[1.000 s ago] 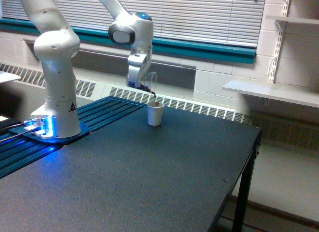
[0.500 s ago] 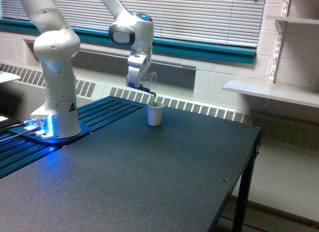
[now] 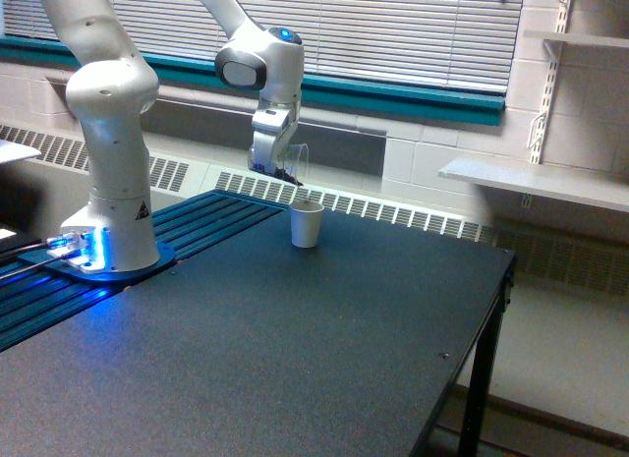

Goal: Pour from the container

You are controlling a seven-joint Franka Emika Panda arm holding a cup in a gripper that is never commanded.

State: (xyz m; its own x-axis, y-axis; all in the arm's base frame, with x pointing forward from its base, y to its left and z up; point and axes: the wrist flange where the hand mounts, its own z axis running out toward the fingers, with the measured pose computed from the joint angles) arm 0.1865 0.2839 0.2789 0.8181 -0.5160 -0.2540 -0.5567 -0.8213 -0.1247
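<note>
The hand (image 3: 278,168) holds the clear container (image 3: 296,164) tipped over the white paper cup (image 3: 306,224), which stands far back on the dark worktop (image 3: 295,349). To pour well, I think it should keep the lip right above the cup and tip slowly so no brown bits spill. The only marking is a small black triangle sticker (image 3: 142,208) on the arm's base, and no words can be read.

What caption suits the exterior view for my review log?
White robot arm's gripper holds a small clear tilted container with dark granules above a white paper cup on a dark table.
</note>
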